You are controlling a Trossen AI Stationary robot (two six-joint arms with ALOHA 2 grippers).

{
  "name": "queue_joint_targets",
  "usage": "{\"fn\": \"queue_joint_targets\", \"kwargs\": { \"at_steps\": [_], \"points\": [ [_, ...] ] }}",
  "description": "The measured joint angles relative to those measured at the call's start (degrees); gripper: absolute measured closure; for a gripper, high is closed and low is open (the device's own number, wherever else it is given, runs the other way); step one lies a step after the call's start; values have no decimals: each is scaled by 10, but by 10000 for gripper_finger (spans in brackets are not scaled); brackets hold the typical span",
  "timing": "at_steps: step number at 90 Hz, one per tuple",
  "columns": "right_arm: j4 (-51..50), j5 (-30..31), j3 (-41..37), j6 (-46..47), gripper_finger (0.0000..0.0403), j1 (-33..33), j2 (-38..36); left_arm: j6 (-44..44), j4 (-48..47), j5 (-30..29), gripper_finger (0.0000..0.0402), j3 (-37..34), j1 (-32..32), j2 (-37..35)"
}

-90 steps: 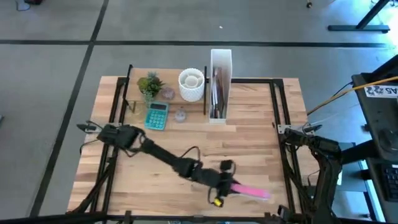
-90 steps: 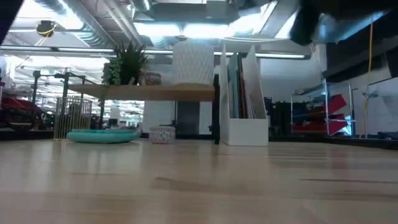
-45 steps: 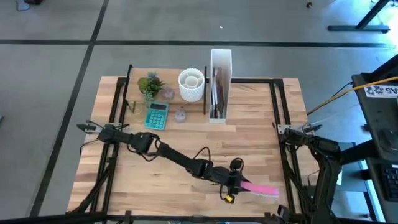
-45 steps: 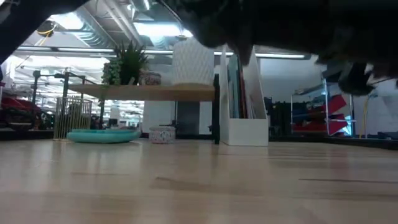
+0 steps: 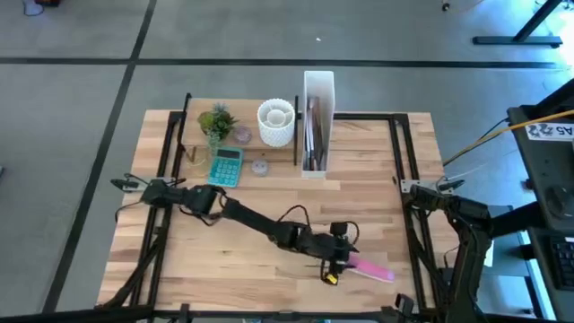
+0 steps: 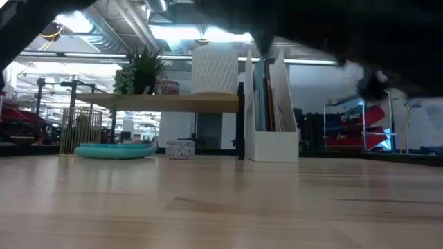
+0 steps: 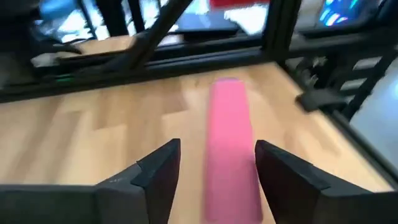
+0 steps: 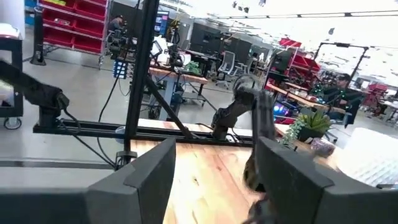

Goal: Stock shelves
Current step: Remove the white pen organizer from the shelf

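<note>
Partly stocked, by the look of it: the shelves (image 5: 240,126) along the table's (image 5: 377,197) far edge, toward its far left corner, already carrying a small plant (image 5: 216,123), a small pinkish pot (image 5: 242,135) and a white textured cup (image 5: 276,123) on the top board. Beneath or just in front of the board, a teal calculator (image 5: 226,167) and a small round object (image 5: 260,166), with a white file box (image 5: 317,121) standing just beside the shelf's right end post.

Still to shelve, apparently: a flat pink object (image 5: 369,268) lying near the table's near edge, toward the near right corner, well apart from the shelves. Having just set it down there, the left gripper (image 5: 336,265), fingers spread wide and straddling the pink object's end in the left wrist view (image 7: 231,149), already opened to let go of it; contact hard to judge. Parked off the table's right edge, the right gripper (image 8: 214,186), fingers parted and empty.

Hard to make out: what the pink object is, blurred in the wrist view and partly covered from above. In the low view, only a dark blur of arm across the top, the pink object unseen, and whether the calculator sits under the board or ahead of it uncertain
</note>
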Motion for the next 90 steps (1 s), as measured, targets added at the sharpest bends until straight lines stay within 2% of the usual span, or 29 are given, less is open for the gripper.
{"fn": "queue_joint_targets", "kwargs": {
  "at_steps": [7, 23, 30, 43, 51, 57, 70, 90],
  "points": [
    [-5, -3, 0, 6, 196, 0, 0, 2, -127, -71, 207, 1, -15, -61],
    [-13, -10, -20, 25, 196, -4, 0, -39, -432, -279, 207, 0, -65, -170],
    [-13, -13, -40, 41, 196, -9, 0, -63, -539, -325, 206, -1, -78, -218],
    [-14, -15, -77, 97, 196, -23, 1, -112, -692, -337, 206, 1, -46, -309],
    [-13, -17, -88, 119, 196, -33, 1, -84, -735, -335, 206, 0, 1, -344],
    [-13, -25, -93, 129, 196, -40, 1, -34, -745, -319, 206, 0, 45, -368],
    [-12, -37, -94, 132, 196, -50, 1, 84, -743, -235, 206, 1, 150, -382],
    [-14, -57, -94, 147, 196, -52, 1, 139, -723, -224, 206, -1, 262, -375]
  ]
}}
